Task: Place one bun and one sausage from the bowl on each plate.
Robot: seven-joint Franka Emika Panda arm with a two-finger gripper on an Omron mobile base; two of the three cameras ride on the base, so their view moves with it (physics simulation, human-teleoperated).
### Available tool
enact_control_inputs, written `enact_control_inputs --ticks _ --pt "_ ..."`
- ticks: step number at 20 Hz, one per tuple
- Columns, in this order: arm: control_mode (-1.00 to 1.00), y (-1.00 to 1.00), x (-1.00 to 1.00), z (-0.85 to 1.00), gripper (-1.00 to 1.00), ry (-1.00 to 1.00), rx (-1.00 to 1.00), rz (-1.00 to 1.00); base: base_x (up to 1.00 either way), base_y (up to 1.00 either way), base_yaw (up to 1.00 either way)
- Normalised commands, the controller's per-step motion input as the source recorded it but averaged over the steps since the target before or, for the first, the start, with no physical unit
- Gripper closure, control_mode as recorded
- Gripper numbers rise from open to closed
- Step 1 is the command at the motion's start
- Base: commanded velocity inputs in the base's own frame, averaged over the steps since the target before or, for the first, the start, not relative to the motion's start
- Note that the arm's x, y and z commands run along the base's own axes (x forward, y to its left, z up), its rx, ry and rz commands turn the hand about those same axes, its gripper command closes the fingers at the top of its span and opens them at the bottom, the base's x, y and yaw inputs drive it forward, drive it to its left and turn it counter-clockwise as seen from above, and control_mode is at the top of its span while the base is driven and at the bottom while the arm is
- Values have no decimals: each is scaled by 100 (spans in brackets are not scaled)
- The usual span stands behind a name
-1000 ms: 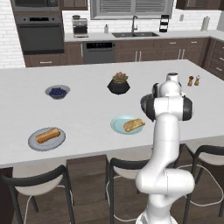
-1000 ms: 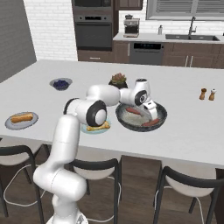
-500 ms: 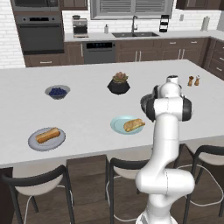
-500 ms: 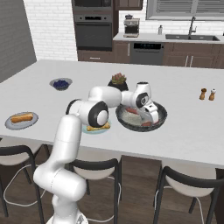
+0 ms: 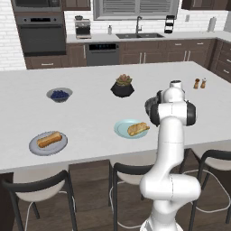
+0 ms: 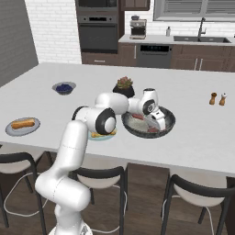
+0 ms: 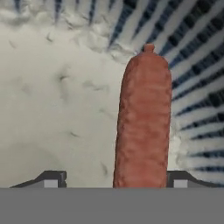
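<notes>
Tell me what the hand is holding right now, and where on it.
Nothing is clearly gripped yet. The hand straddles the sausage in the bowl, near one end, but its fingertips appear apart from it.

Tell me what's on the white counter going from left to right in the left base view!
Grey plate with a bun → small bowl of blue berries → black pot with a plant → pale teal-blue plate with a bun → the robot's white arm → two little shakers.
</notes>
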Motion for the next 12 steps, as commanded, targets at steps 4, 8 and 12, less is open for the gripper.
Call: enact_control_inputs --ticks 4,8,12 --pt "-100 0 0 0 100 0 0 0 0 0 0" --pt "-100 13 -8 17 100 0 0 0 0 0 0" --pt "-100 74 -48 99 100 -21 0 0 0 0 0"
